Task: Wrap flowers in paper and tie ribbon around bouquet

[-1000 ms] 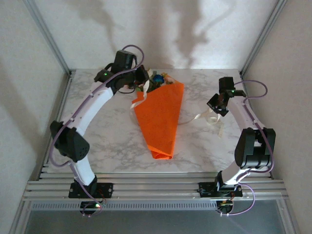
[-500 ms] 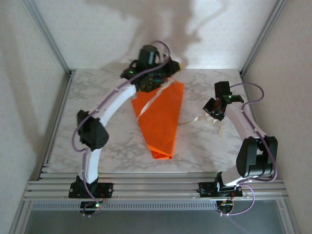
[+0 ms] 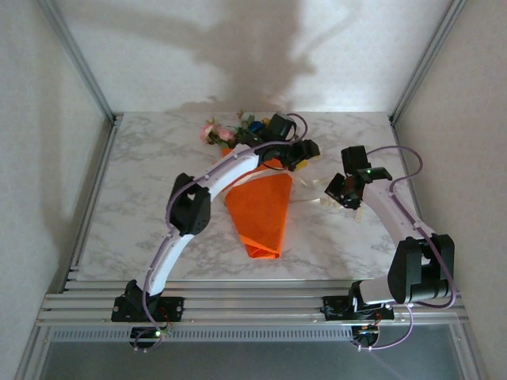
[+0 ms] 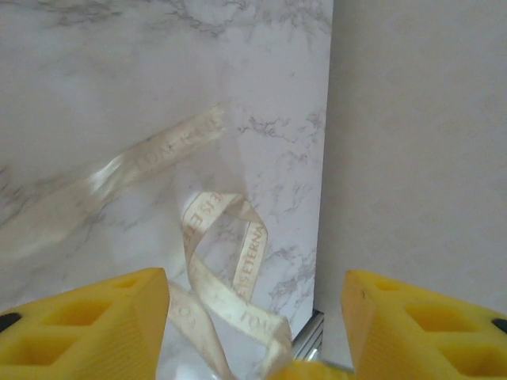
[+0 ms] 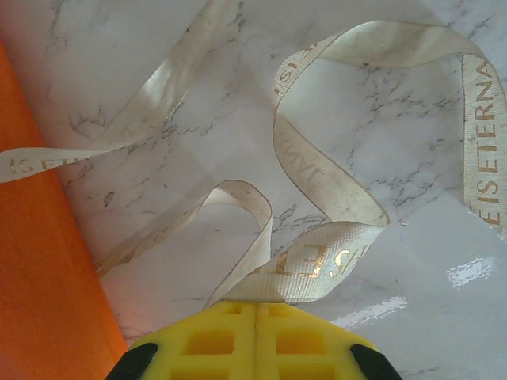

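Note:
The bouquet (image 3: 261,207) lies mid-table as an orange paper (image 5: 36,237) cone, narrow end toward me. The flowers (image 3: 218,131), pink and blue blooms, poke out at its far end. The cream ribbon (image 3: 313,195) trails from the cone's right side onto the marble. My right gripper (image 3: 341,188) is shut on a fold of the ribbon (image 5: 317,170), its yellow fingers (image 5: 257,332) pressed together. My left gripper (image 3: 305,154) reaches across the cone's top right corner. It stands open (image 4: 253,293), with a loop of ribbon (image 4: 210,210) on the table beyond the gap.
The marble table (image 3: 150,190) is ringed by aluminium posts and white walls. The right wall (image 4: 412,142) stands close past the ribbon. The left arm's forearm (image 3: 230,170) crosses above the cone's far left corner.
The left arm swung from the back left across the bouquet's top to the right, and its jaws opened. The blooms are now uncovered. The right gripper edged left, still shut on the ribbon.

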Tool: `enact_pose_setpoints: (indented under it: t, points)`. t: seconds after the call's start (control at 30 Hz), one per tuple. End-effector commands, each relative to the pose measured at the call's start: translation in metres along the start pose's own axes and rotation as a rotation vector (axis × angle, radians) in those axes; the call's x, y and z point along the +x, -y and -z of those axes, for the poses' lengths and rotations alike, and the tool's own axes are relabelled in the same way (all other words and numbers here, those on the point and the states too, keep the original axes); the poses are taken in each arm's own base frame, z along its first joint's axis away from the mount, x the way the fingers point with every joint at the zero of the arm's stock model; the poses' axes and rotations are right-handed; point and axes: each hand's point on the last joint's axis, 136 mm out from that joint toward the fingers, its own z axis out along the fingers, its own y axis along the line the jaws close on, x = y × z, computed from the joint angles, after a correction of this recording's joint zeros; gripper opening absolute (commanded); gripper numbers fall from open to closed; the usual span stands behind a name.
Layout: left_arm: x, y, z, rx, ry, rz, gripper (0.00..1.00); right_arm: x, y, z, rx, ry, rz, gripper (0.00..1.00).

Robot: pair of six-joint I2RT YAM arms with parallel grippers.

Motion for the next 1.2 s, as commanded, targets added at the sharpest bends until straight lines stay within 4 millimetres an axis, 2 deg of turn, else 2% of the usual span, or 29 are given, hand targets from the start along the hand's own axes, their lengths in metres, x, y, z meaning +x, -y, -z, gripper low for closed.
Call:
enact_pose_setpoints:
  t: [0.0,0.1,0.17,0.27,0.33,0.4,0.5,0.6,0.63,0.67,0.7,0.77,0.8,0.87,0.93,1.0,1.17]
  points:
    - [-0.014,0.045,0.094,0.005,0.189,0.025,0.60,0.000,0.003,0.005,0.021,0.015,0.042,0.00]
    - [-0.006,0.002,0.130,-0.100,0.277,0.195,0.63,0.000,0.005,0.010,0.034,0.030,0.073,0.00]
    - [0.003,-0.037,0.147,-0.137,0.309,0.340,0.62,0.000,0.006,0.015,0.045,0.047,0.102,0.00]
    - [0.010,-0.084,0.156,-0.125,0.338,0.522,0.61,0.002,0.003,0.021,0.052,0.080,0.175,0.00]
    - [0.011,-0.109,0.153,-0.117,0.342,0.617,0.61,0.005,-0.001,0.026,0.054,0.099,0.223,0.00]
    - [0.005,-0.121,0.150,-0.095,0.358,0.676,0.61,0.012,-0.002,0.029,0.069,0.100,0.251,0.00]
    - [-0.007,-0.123,0.141,-0.064,0.376,0.715,0.62,0.032,0.006,0.027,0.103,0.042,0.222,0.00]
    - [-0.012,-0.129,0.129,-0.089,0.377,0.743,0.63,0.066,0.026,0.015,0.131,-0.074,0.123,0.00]
    - [-0.010,-0.130,0.125,-0.093,0.371,0.756,0.63,0.076,0.033,0.011,0.141,-0.107,0.088,0.13]
    - [-0.009,-0.134,0.122,-0.103,0.369,0.769,0.64,0.083,0.039,0.010,0.153,-0.131,0.062,0.30]
    - [-0.009,-0.137,0.122,-0.115,0.373,0.776,0.64,0.083,0.041,0.012,0.156,-0.140,0.048,0.39]
    - [-0.008,-0.145,0.124,-0.145,0.391,0.783,0.64,0.064,0.040,0.027,0.164,-0.085,0.044,0.55]
    - [-0.008,-0.149,0.126,-0.155,0.402,0.792,0.65,0.051,0.039,0.034,0.164,-0.048,0.035,0.59]
    - [-0.007,-0.154,0.129,-0.146,0.422,0.816,0.65,0.018,0.043,0.046,0.149,0.023,-0.049,0.63]
    - [-0.005,-0.159,0.126,-0.131,0.420,0.844,0.66,-0.008,0.058,0.046,0.180,0.064,-0.175,0.63]
    - [-0.002,-0.164,0.123,-0.134,0.413,0.866,0.67,-0.028,0.070,0.037,0.212,0.075,-0.312,0.61]
    - [-0.004,-0.176,0.128,-0.126,0.457,0.933,0.67,-0.070,0.054,-0.007,0.179,0.044,-0.557,0.58]
